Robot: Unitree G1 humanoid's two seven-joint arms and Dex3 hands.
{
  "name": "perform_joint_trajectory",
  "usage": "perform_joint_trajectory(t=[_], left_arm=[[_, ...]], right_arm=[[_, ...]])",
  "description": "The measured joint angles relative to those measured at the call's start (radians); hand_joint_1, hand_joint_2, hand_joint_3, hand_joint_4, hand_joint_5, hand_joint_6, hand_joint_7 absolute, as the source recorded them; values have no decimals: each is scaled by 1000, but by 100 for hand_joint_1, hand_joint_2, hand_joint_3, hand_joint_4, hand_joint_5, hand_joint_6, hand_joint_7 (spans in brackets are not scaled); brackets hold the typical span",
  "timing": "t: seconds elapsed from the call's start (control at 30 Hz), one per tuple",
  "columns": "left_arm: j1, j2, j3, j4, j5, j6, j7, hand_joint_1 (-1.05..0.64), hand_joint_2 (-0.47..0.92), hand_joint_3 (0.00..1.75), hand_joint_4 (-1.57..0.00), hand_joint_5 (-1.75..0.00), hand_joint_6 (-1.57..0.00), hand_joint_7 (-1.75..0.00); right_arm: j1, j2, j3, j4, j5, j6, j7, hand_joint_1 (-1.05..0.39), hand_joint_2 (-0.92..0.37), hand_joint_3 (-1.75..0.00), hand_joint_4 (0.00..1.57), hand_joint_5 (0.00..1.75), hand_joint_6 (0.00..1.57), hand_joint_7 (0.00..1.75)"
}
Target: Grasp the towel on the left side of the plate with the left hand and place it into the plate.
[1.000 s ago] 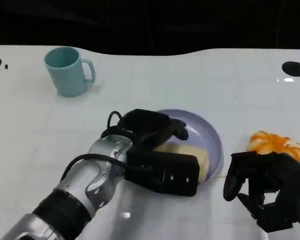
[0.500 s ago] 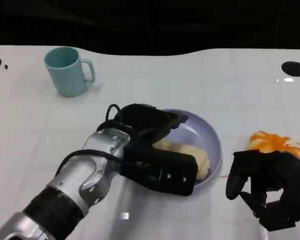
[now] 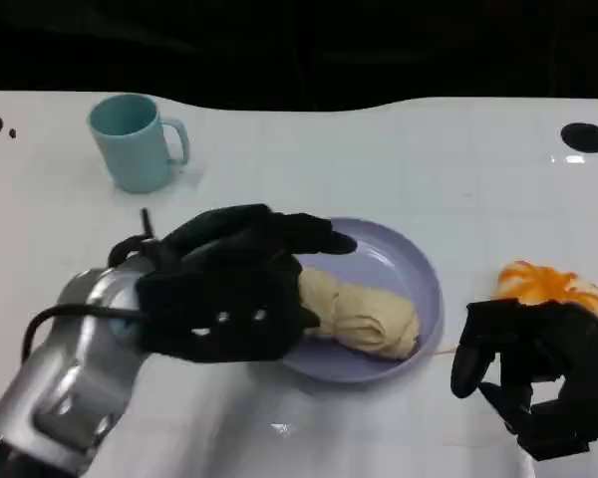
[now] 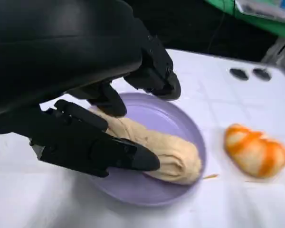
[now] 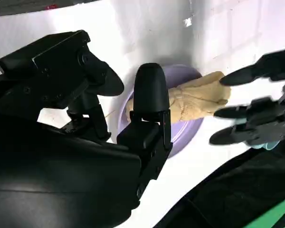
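A crumpled beige towel lies inside the lavender plate, toward its near side. My left hand hovers over the plate's left rim with its fingers spread apart and nothing in them. In the left wrist view the fingers stand just over the near end of the towel on the plate; I cannot tell whether they touch it. My right hand rests low at the right, holding nothing, fingers loosely apart. The right wrist view shows the towel and the left hand beyond it.
A teal mug stands at the back left. An orange-and-white object lies right of the plate, close to my right hand. The table is white; black round marks sit at the far right and far left edges.
My left hand has let go of the towel and risen, fingers opening. The towel stays in the plate. The right hand has barely moved.
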Motion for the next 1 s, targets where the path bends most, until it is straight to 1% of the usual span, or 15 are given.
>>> perform_joint_trajectory(t=[0.07,0.1,0.17,0.27,0.3,0.37,0.4,0.43,0.5,0.57,0.6,0.67,0.8,0.93,1.0], left_arm=[[50,-2,50,-62,-71,29,-1,-21,92,37,-73,-72,-74,-13],[70,-4,72,-88,-108,47,-3,-22,92,37,-68,-86,-78,-13],[104,-15,120,-149,-196,124,-19,-24,92,37,-64,-94,-83,-14],[137,-17,201,-242,-348,296,-62,-23,89,36,-68,-98,-91,-18],[147,-14,225,-273,-384,345,-68,-22,87,40,-69,-100,-93,-19],[167,-5,262,-326,-446,446,-70,-16,65,88,-73,-111,-95,-31],[175,-5,287,-356,-491,519,-70,-13,54,115,-73,-126,-92,-52],[181,-7,320,-388,-541,601,-70,-11,49,125,-73,-133,-87,-70],[191,-27,397,-450,-640,767,-59,-9,49,135,-73,-148,-81,-104],[206,-52,486,-528,-742,936,-25,-9,55,129,-72,-155,-76,-123],[219,-65,526,-569,-781,996,-7,-9,59,125,-72,-157,-75,-127],[249,-76,566,-623,-834,1058,18,-10,66,116,-72,-160,-72,-134],[306,-90,589,-669,-878,1103,78,-12,69,104,-76,-169,-70,-147],[338,-102,578,-686,-883,1115,150,-12,71,103,-79,-174,-69,-160],[343,-82,550,-675,-874,1113,162,-10,70,106,-80,-175,-68,-165]], right_arm=[[-1,0,0,0,0,2,0,2,-54,-112,74,175,71,145],[-2,0,0,-1,0,6,0,1,-54,-112,74,175,71,145],[-4,0,1,-2,0,18,0,1,-54,-112,74,175,71,145],[-5,0,2,-3,0,21,1,1,-54,-112,74,175,71,145],[-6,0,2,-3,0,21,1,1,-54,-112,74,175,71,145],[-6,0,2,-3,0,22,1,1,-54,-112,74,175,71,145],[-7,0,2,-3,0,23,1,1,-54,-112,74,175,71,145],[-7,0,2,-3,0,24,1,1,-54,-111,74,175,71,145],[-8,0,3,-3,0,24,1,1,-54,-111,74,175,71,144],[-11,0,3,-3,0,27,1,1,-55,-110,74,175,71,144],[-13,0,4,-3,-1,33,1,1,-55,-110,74,175,71,144],[-14,-1,3,-3,-2,38,2,1,-55,-110,74,175,71,144],[-14,-1,-1,-3,1,38,7,1,-55,-110,73,175,71,144],[-10,-2,-11,-3,8,37,10,2,-55,-110,73,175,71,144],[-6,-2,-17,-3,13,36,11,2,-55,-110,73,175,71,144]])
